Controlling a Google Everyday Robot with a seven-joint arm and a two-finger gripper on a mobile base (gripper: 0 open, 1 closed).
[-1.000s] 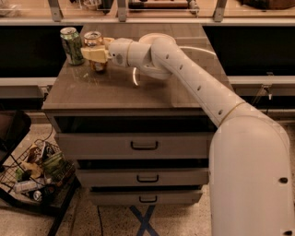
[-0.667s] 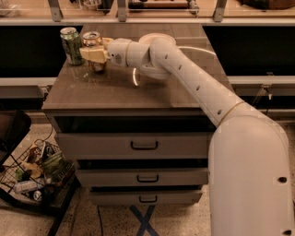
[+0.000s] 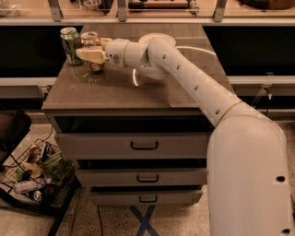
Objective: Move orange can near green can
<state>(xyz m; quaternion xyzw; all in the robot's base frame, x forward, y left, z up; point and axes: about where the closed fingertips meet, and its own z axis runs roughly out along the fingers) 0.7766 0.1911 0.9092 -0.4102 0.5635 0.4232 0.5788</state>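
The green can (image 3: 71, 44) stands upright at the far left corner of the brown cabinet top (image 3: 152, 90). The orange can (image 3: 91, 41) stands upright just right of it, a small gap between them. My gripper (image 3: 90, 55) reaches in from the right, and its cream fingers (image 3: 92, 55) sit around the orange can's middle, hiding most of its body. The white arm stretches from the lower right across the top.
The cabinet has three drawers (image 3: 143, 145) below the top. A wire basket (image 3: 34, 173) with bottles and wrappers sits on the floor at the lower left. A railing and shelf (image 3: 138, 11) run behind the cabinet.
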